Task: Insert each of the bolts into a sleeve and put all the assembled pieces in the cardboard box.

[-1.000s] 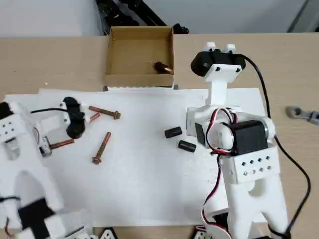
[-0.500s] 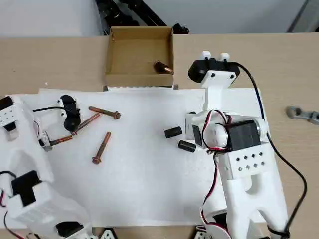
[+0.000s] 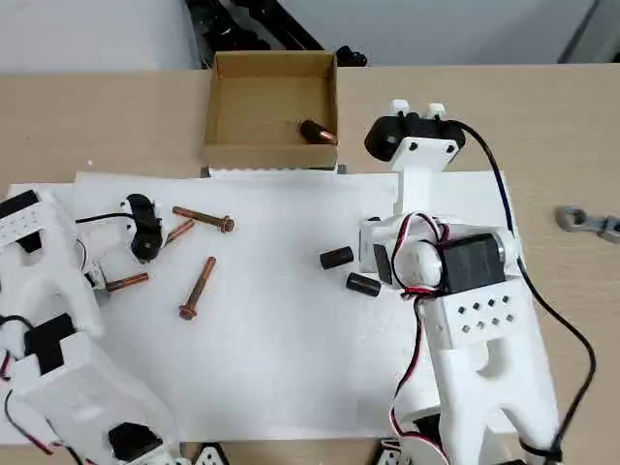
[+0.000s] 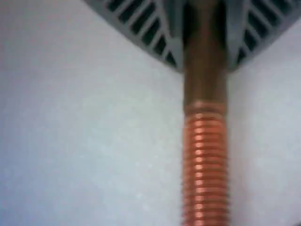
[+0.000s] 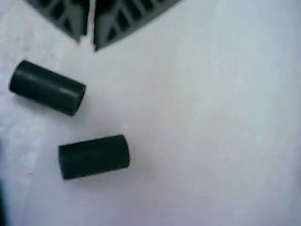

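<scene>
My left gripper [image 4: 205, 52] is shut on a copper bolt [image 4: 205, 155], whose threaded end sticks out past the grey fingers; in the high view this bolt [image 3: 127, 283] sits low over the white sheet at the left. Three more bolts lie loose nearby: one [image 3: 203, 219], one [image 3: 197, 288], and one [image 3: 178, 232] partly under the left arm. Two black sleeves [image 3: 336, 258] [image 3: 363, 285] lie beside the right arm. In the right wrist view my right gripper [image 5: 91, 35] is shut and empty, just off the sleeves [image 5: 47, 87] [image 5: 94, 157]. The cardboard box [image 3: 271, 150] holds one assembled piece [image 3: 317, 132].
A white sheet [image 3: 281, 358] covers the table's middle, with free room at its centre and front. A metal tool [image 3: 584, 222] lies on the bare wood at the far right. Dark equipment [image 3: 242, 29] stands behind the box.
The left arm has changed pose, its base swinging, while the bolt stays in its gripper near the same spot. The right arm shifted slightly to the left, then stayed still.
</scene>
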You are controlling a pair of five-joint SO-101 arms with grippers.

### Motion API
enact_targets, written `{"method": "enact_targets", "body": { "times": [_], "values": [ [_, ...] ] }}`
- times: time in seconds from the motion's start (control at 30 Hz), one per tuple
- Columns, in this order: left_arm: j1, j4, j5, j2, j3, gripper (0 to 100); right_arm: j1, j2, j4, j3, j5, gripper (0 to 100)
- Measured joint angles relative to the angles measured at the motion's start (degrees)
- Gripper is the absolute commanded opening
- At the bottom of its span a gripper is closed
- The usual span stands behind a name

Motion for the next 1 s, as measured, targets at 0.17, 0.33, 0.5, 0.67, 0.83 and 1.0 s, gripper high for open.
{"method": "enact_targets", "body": {
  "times": [0.17, 0.33, 0.5, 0.67, 0.83, 1.0],
  "values": [
    [0.35, -0.18, 2.46, 0.09, -2.29, 14, 0.00, 0.00, 0.00, 0.00, 0.00, 0.5],
    [1.41, 7.65, 5.54, 0.35, -10.64, 14, 0.00, 0.00, 0.00, 0.00, 0.00, 0.5],
    [1.23, 13.98, 17.05, 0.35, -18.81, 14, 0.00, 0.00, 0.00, 0.00, 0.00, 0.5],
    [2.46, 14.33, 42.29, -2.29, -19.34, 14, 0.09, 0.00, 0.00, 0.00, 0.00, 0.5],
    [2.55, 14.33, 75.08, -7.21, -13.54, 14, 0.09, 0.00, 0.00, 0.00, 0.00, 0.5],
    [2.73, 14.33, 103.47, -7.74, -10.81, 14, -0.09, 0.00, 0.00, 0.00, 0.00, 0.5]
  ]
}}
